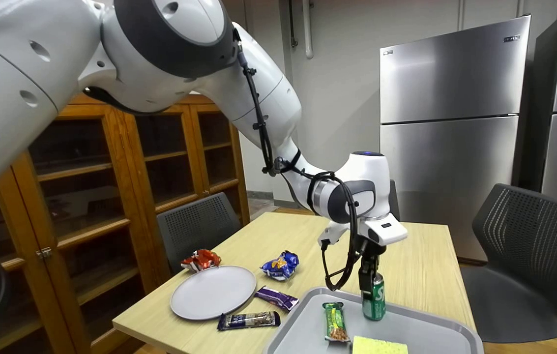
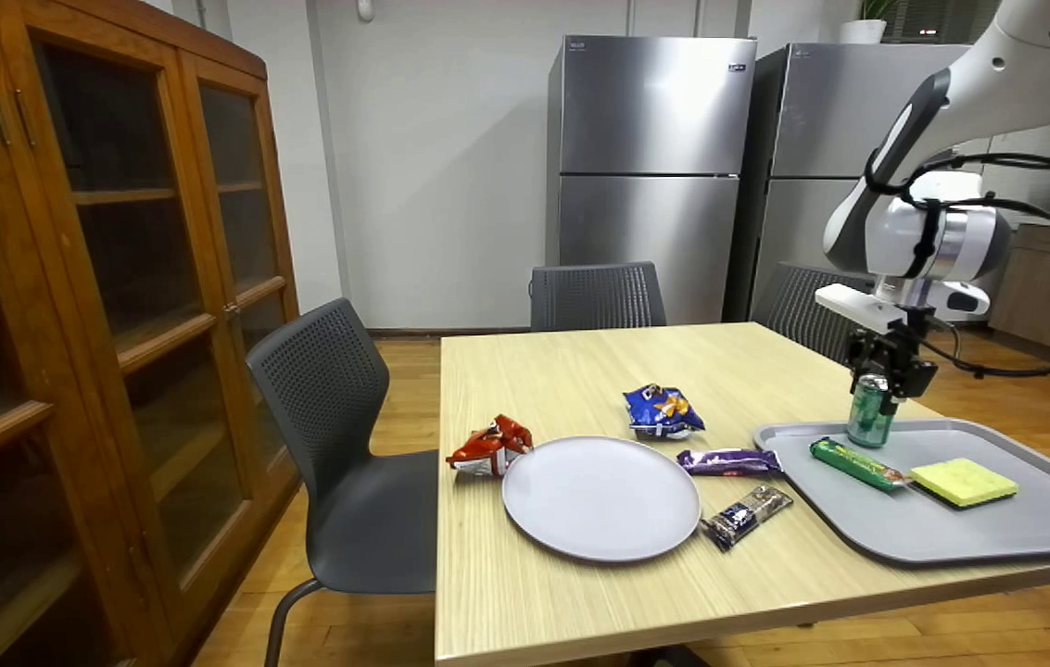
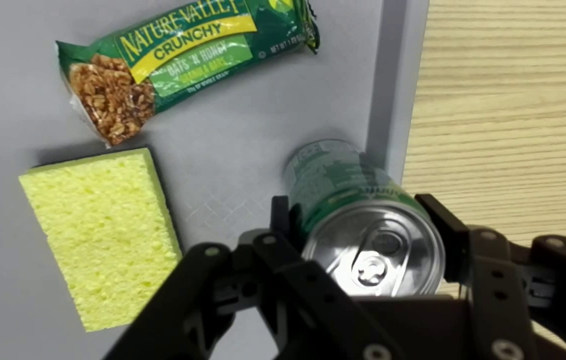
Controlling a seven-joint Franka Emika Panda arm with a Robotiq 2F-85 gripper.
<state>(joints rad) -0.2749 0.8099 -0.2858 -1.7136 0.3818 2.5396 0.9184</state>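
Note:
A green soda can [image 3: 330, 175] with a silver top stands upright on the grey tray [image 2: 979, 523], close to one edge. My black gripper [image 3: 361, 220] reaches down over it, with a finger on either side pressed up against the can; the far sides of the contact are hidden. In both exterior views the can [image 1: 375, 302] rests on the tray beneath the wrist. Beside it lies a green granola bar packet [image 3: 188, 55]. A yellow sponge [image 3: 105, 240] with a dark underside sits on the same tray, to the left of the fingers in the wrist view.
Elsewhere on the wooden table are a grey plate [image 2: 600, 500], a red snack bag [image 2: 492, 446], a blue snack bag [image 2: 662, 410], a purple bar [image 2: 730, 461] and a dark bar [image 2: 747, 516]. Grey chairs [image 1: 529, 265] surround the table. A raised tray rim [image 3: 405, 100] borders the can.

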